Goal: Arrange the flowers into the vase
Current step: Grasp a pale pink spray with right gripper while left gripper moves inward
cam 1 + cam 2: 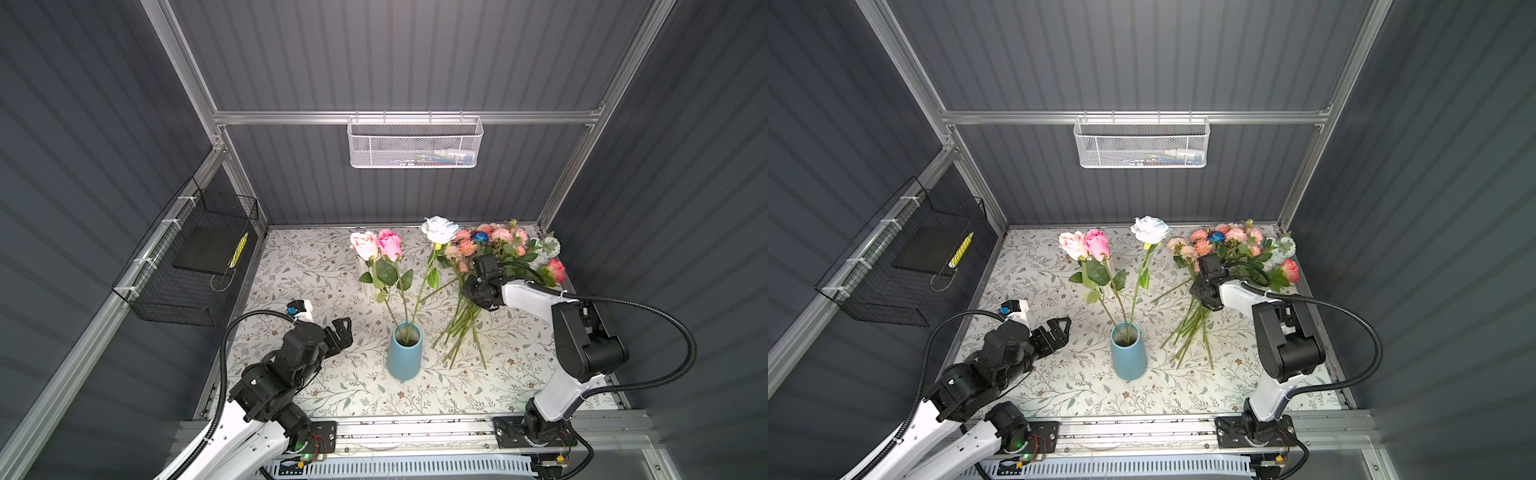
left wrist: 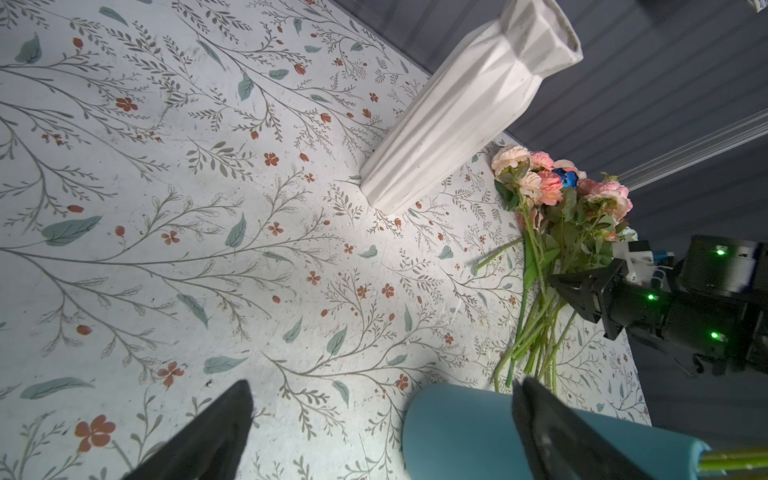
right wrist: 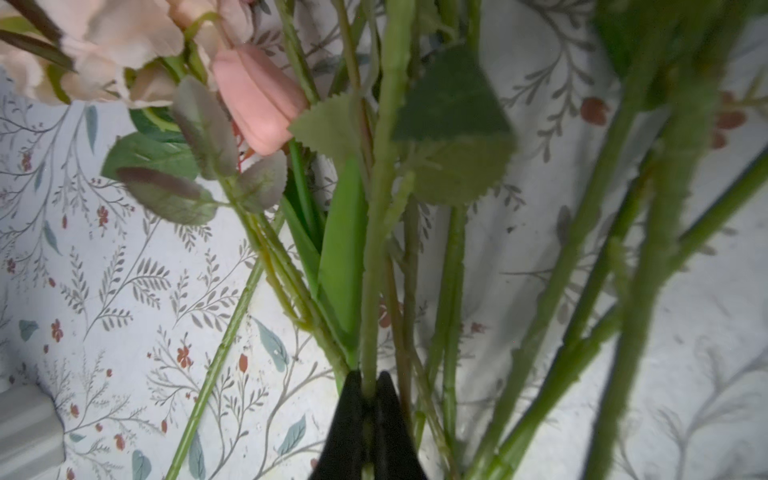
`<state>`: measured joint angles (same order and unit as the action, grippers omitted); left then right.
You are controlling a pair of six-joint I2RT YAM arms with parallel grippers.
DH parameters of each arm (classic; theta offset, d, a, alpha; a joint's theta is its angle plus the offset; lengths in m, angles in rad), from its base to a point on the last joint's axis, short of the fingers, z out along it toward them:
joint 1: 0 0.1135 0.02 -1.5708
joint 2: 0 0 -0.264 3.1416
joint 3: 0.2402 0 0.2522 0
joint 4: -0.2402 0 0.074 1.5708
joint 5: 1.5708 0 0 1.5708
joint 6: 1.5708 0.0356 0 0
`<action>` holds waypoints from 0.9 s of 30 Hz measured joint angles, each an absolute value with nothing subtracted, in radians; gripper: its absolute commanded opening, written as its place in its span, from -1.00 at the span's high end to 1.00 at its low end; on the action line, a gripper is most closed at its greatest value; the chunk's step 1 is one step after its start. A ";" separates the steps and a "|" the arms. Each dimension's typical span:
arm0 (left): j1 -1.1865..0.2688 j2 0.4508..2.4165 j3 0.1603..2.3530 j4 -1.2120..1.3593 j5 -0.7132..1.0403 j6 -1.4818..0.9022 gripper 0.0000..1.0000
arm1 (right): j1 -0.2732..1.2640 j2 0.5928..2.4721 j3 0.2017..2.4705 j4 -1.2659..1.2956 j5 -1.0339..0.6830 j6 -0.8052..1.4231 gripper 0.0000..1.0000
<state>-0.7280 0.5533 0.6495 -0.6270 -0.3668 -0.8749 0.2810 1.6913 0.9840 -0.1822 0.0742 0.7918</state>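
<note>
right gripper [image 3: 368, 384] clamps one stem [image 3: 376, 249] to single it from the flowers [image 1: 500, 235]; left gripper [image 1: 347, 332] hovers wide open beside the vase [image 1: 404, 357].

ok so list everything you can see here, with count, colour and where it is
tapered blue ceramic vase: one, blue, upright mid-table
long-stemmed roses: three, cream-pink, pink, white, stems in the blue vase's mouth
loose pile of artificial flowers: many, exact count unclear, peach, pink, pale blue, lying on the table's right side
white faceted vase: one, white, standing behind the roses
floral printed tablecloth: one, pale with leaf print, covering the table
white mesh basket: one, white, hung on the back rail
black wire basket: one, black, on the left wall
left gripper: one, black, open, left of the blue vase
right gripper: one, black, shut on a green stem in the pile
</note>
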 measured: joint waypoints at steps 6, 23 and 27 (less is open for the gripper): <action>-0.728 0.545 0.682 -0.636 -0.360 -0.871 -1.00 | 0.281 1.471 0.890 -0.121 0.022 0.715 1.00; -0.728 0.480 0.820 -0.630 -0.234 -0.758 -0.99 | 0.326 0.822 0.714 -0.030 -0.080 0.458 1.00; -0.728 0.464 0.892 -0.583 -0.132 -0.680 -0.99 | 0.456 0.696 0.769 -0.040 -0.088 0.398 1.00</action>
<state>-0.7280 0.4644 0.8917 -0.5835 -0.1322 -0.6800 0.4564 0.6960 0.7692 -0.0399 -0.0879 0.3981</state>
